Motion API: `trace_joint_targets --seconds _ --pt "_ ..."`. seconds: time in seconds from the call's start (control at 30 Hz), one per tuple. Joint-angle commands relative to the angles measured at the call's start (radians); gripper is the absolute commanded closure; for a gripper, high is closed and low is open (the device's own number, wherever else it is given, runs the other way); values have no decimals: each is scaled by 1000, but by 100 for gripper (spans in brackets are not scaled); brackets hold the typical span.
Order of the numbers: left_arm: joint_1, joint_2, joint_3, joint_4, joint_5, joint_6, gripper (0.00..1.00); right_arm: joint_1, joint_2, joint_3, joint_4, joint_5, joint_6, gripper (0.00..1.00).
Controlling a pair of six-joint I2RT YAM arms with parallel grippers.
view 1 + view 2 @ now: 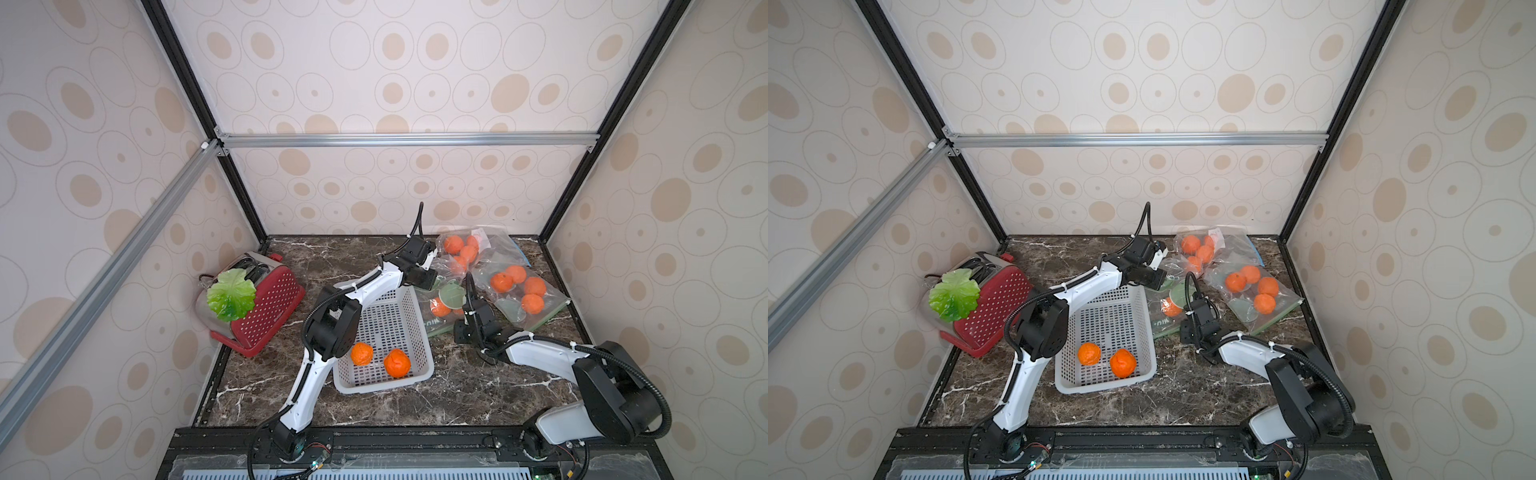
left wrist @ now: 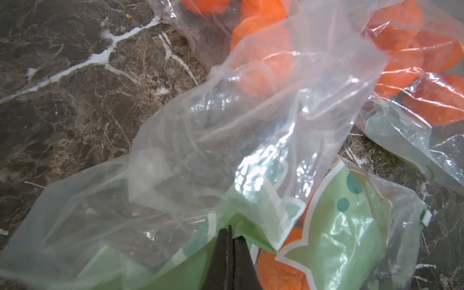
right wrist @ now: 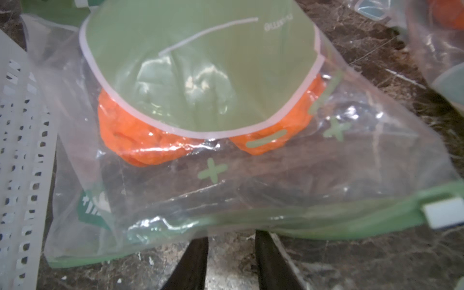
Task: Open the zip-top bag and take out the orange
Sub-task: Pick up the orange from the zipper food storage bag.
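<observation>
Clamping the left gripper [image 2: 229, 229] tight on green film of the zip-top bag [image 3: 276, 170], jaws pressed together on the plastic. Hovering the right gripper [image 3: 232, 236] at the bag's green zipper edge, jaws standing apart. Lying right of the tabletop's [image 1: 374, 411] middle, just beside the white basket [image 1: 382, 387], orange [image 3: 140, 143] tucked inside under the green label [image 3: 200, 75].

The left arm [image 1: 303, 390] and right arm [image 1: 536, 353] wear glossy white shells on their long links, with bulky matte black housings at the joints and black bases. A ribbed black hose [image 1: 420, 216] runs along each, strapped on with white zip ties [image 1: 573, 345]. Boxy black blocks sit at the wrists. The left gripper [image 2: 230, 232] and right gripper [image 3: 231, 236] each end in two slim, black, tapering fingers [image 3: 193, 263].
</observation>
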Motion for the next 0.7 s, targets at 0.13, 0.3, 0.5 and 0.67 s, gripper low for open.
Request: trace_joint_targets --seconds 0.13,0.3,0.5,0.67 --pt "5 32 10 -48 6 26 100 -6 -1 -11 89 -49 -27 69" --pt "5 29 8 -43 10 25 100 -6 34 -46 128 -123 -5 74" --pt "5 25 4 -44 10 28 100 -6 91 -48 160 -168 -19 78" --pt "5 29 7 -46 12 28 100 -6 87 -48 223 -158 -42 77"
